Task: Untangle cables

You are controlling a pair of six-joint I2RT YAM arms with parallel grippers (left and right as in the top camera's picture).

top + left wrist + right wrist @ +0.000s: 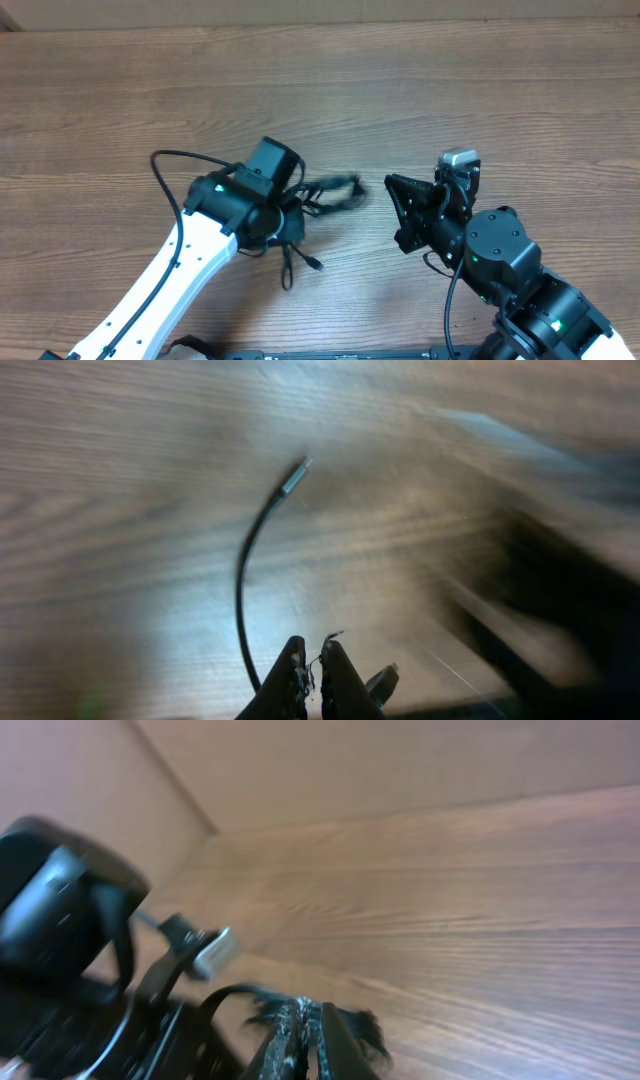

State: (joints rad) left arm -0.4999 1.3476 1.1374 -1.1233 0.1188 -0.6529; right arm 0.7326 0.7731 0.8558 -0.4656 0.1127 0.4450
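Note:
The cables [335, 190] hang as a thin black tangle from my left gripper, above the table. One cord end [312, 263] trails toward the front. My left gripper [283, 210] holds the tangle's left part, its tips hidden under the wrist in the overhead view. In the left wrist view my left gripper [312, 660] is shut. A cord with a silvery tip [295, 478] curves down beside its left finger. My right gripper [398, 212] is shut, just right of the tangle. Blurred black cords [365, 1025] show behind my right gripper [310, 1020].
The wooden table [480, 90] runs wide behind and to both sides. A thicker black arm cable [165, 175] loops left of the left wrist. The left arm's camera housing [60, 910] fills the left of the right wrist view.

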